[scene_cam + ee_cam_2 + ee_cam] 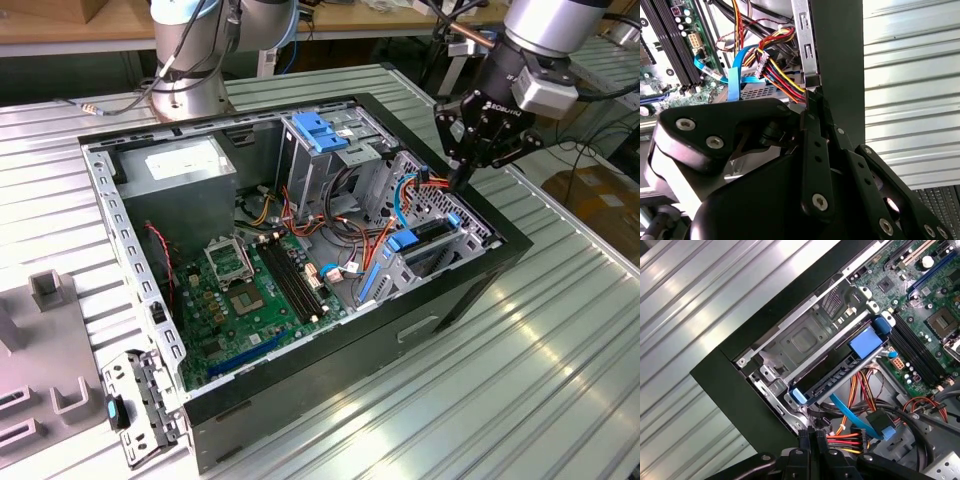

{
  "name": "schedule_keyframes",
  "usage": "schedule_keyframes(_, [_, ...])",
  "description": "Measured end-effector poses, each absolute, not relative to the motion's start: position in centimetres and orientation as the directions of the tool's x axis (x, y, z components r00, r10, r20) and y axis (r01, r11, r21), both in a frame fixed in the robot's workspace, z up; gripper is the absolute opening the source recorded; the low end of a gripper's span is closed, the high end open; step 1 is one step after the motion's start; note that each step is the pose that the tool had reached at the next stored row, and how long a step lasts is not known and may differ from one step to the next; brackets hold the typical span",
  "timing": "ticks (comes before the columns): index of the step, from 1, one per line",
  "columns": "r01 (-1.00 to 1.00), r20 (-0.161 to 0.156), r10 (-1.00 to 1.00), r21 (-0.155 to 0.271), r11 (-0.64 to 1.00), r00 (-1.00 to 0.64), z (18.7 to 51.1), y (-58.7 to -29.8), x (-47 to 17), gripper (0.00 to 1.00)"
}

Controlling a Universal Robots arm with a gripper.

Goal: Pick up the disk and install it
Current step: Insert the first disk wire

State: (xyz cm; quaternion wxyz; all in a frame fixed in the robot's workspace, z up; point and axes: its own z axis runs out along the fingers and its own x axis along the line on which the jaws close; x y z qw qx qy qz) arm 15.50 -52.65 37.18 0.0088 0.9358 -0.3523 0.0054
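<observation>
Exterior view: open computer case (300, 250) lies on its side on the ribbed metal worktop (540, 340). The arm's hand (462, 175) hangs over the case edge at the exterior view's right, tips down among the cables just above the drive bay. The disk (425, 240) sits in that bay, blue rail frame showing, close below the hand. Grey power supply (180, 175) and blue-topped drive cage (325, 135) stand further back; green motherboard (250, 300) fills the case floor.

Second wrist view: the hand's fingers (812, 130) are closed on a bundle of red, yellow and black wires (782, 75).

First wrist view: disk (840, 365) seated in its metal bay against the case wall, blue tabs at both ends. Closed fingertips (812, 440) near the bay's corner, not touching the disk.
</observation>
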Motion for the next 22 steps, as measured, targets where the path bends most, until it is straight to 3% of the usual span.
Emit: schedule_keyframes(22, [-0.811,0.016,-0.811,0.013,-0.584,0.585,37.03,-52.65,15.35,0.16])
